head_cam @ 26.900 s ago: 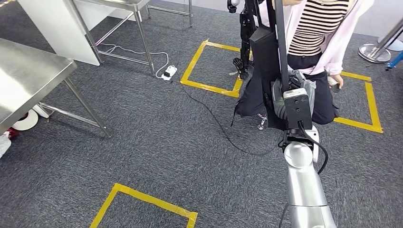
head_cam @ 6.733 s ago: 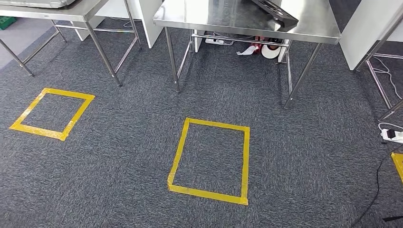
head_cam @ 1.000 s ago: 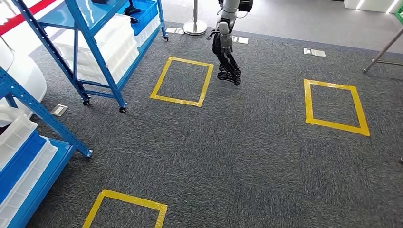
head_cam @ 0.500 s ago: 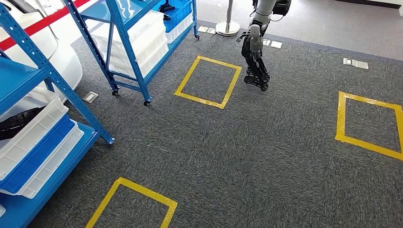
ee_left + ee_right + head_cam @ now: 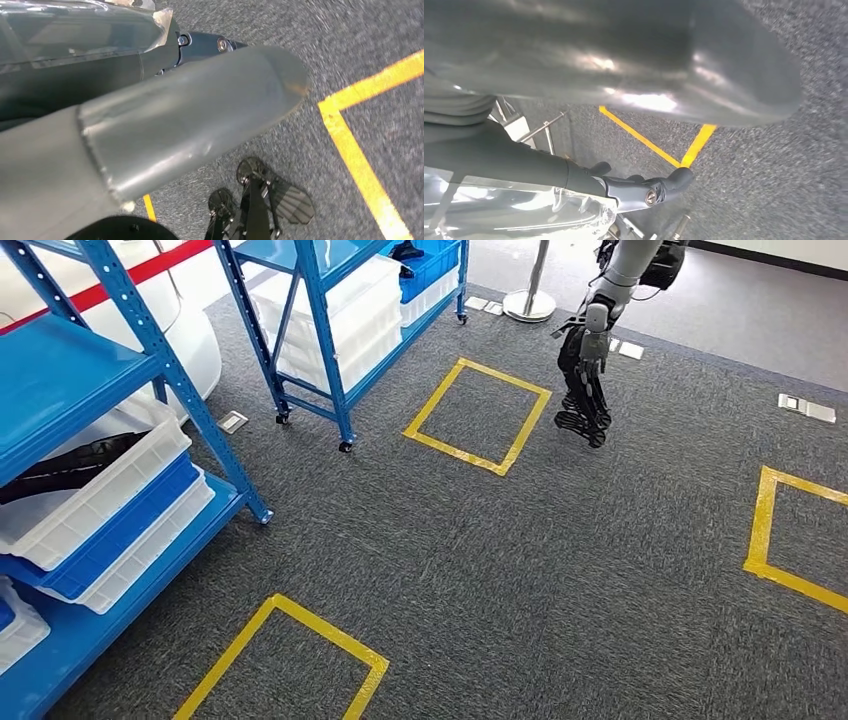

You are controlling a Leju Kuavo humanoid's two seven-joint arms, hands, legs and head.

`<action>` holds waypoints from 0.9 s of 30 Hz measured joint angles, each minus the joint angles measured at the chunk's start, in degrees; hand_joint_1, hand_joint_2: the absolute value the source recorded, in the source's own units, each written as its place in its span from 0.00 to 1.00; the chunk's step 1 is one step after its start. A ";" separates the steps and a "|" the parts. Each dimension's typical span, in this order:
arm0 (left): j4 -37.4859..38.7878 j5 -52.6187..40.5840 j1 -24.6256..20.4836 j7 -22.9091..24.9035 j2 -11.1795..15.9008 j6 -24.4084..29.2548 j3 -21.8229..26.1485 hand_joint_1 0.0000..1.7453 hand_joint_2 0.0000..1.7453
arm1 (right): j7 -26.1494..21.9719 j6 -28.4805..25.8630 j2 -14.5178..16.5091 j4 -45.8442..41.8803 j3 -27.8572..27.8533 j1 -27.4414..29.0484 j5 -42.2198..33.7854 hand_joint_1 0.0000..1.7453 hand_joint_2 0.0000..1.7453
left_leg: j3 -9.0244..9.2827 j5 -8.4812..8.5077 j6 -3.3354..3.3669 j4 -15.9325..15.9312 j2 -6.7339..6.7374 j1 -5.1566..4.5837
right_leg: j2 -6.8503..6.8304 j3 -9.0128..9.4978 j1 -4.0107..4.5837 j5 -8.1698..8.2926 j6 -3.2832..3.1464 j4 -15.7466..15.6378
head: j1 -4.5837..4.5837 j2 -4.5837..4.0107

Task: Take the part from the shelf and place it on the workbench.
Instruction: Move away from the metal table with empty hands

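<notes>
facing blue shelf (image 5: 150,350) at left, open carpet (image 5: 520,570) between taped squares (image 5: 478,417).

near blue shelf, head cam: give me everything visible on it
The near shelf is a blue-painted frame, metal by the look, of perforated uprights, flat blue decks and a diagonal brace. It stands on grey carpet at the left, partly cut off by the picture's edge. The lower deck carries stacked white and blue bins; the top white bin holds a long black part. Neither hand touches it.
</notes>
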 joint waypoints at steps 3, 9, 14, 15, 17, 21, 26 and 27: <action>0.00 0.09 -0.14 -0.04 0.02 0.02 0.05 0.00 0.00 | 0.01 0.00 -0.02 0.07 -0.05 0.13 0.04 0.00 0.00 | 0.43 0.72 0.67 -0.90 -2.02 0.40 | 4.12 -3.79 -0.20 -3.84 -0.26 8.22 | 0.47 0.00; 0.00 0.14 0.05 -0.07 -0.07 0.02 0.23 0.00 0.00 | 0.01 0.00 -0.28 0.22 -0.64 0.20 0.11 0.00 0.00 | 0.51 0.49 0.16 -0.40 -6.62 0.55 | 6.67 -3.76 -1.10 -0.73 2.13 5.41 | 0.80 0.00; 0.00 0.14 0.30 -0.19 0.10 0.06 0.38 0.00 0.00 | -0.05 0.00 -0.18 0.44 -0.93 -0.19 0.44 0.00 0.00 | -0.09 0.00 -1.17 0.41 -8.31 0.51 | 7.17 -1.17 -0.99 1.71 0.48 -0.21 | 0.93 0.00; 0.01 0.14 0.36 -0.20 0.13 0.06 0.42 0.00 0.00 | -0.06 0.00 -0.16 0.44 -0.97 -0.24 0.51 0.00 0.00 | -0.35 -0.36 -1.38 0.95 -7.61 0.60 | 6.75 -1.13 -0.99 1.82 0.09 -0.26 | 0.79 0.00; 0.02 0.14 0.31 -0.25 0.15 0.06 0.48 0.00 0.00 | -0.08 0.00 -0.10 0.44 -1.10 -0.15 0.59 0.00 0.00 | -2.21 -2.82 -1.82 4.93 -5.03 0.70 | 5.72 -1.15 -0.94 1.88 -0.62 -0.35 | 0.42 0.00; 0.02 0.14 0.28 -0.38 0.15 0.07 0.68 0.00 0.00 | -0.22 0.00 -0.11 0.46 -1.48 0.14 0.72 0.00 0.00 | -8.40 -7.68 -2.13 17.14 -2.49 0.78 | 3.14 -1.31 -0.26 1.60 -1.46 -0.35 | 0.11 0.00; 0.02 0.14 0.13 -0.63 0.28 0.09 0.79 0.00 0.00 | -0.46 0.00 0.18 0.48 -1.84 -0.08 1.03 0.00 0.00 | -0.75 -0.85 -0.18 2.41 1.08 -0.19 | 0.36 -0.75 0.43 1.14 -1.54 -0.37 | 0.16 0.00; 0.01 0.14 0.04 -0.69 0.32 0.10 0.79 0.00 0.00 | -0.53 0.00 0.25 0.49 -1.95 -0.14 1.08 0.00 0.00 | -0.26 -0.77 0.11 1.26 1.56 -0.46 | -0.14 -0.68 0.46 1.05 -1.37 -0.42 | 0.18 0.00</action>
